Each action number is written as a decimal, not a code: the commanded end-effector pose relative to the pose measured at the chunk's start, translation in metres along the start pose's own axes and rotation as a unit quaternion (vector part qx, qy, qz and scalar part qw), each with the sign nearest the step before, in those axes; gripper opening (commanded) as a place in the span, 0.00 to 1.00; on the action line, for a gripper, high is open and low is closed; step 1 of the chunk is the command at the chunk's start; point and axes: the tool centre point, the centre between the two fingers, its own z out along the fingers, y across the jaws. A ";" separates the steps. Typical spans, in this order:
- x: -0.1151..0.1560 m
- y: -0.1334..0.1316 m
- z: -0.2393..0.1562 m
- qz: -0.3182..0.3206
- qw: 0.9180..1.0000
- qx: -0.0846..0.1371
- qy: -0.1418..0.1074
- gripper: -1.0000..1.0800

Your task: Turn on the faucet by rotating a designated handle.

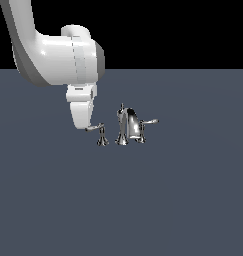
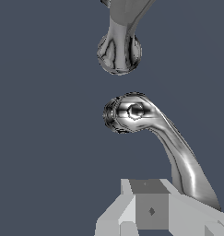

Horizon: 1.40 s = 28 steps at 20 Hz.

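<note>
The small shiny chrome three-piece faucet point(image 1: 129, 126) stands on the flat slate-grey table point(image 1: 183, 200), a little above the middle of the exterior view. Its curved central spout point(image 1: 131, 125) carries a small top knob, and a second slim chrome lever point(image 1: 149, 122) reaches out toward the exterior view's right from a post that overlaps the spout body.

The thin chrome lever handle point(image 1: 95, 128) sits on its own small flared post point(image 1: 102, 140), on the exterior view's left of the spout with a clear gap between them. The lever runs from the post top toward the exterior view's left, and its free end meets the lower tip of the white pincer point(image 1: 86, 126), which hangs from the bulky white-and-grey arm point(image 1: 58, 57) coming down from the upper left. Pincer and handle end look to be touching there.

In the wrist view the handle point(image 2: 178, 152) curves from its round hub to the pale grey pincer finger point(image 2: 150, 209), its end lying just beside that block. Only that part of the pincer point(image 2: 152, 216) shows, so whether the jaws are apart or together cannot be told.

No writing, brand or label can be read anywhere.
</note>
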 end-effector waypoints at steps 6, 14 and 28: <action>0.006 0.029 0.000 -0.002 1.000 -0.008 0.001 0.00; 0.014 0.041 0.000 -0.007 1.000 -0.008 0.000 0.00; 0.054 0.047 0.000 -0.015 1.000 -0.008 -0.002 0.00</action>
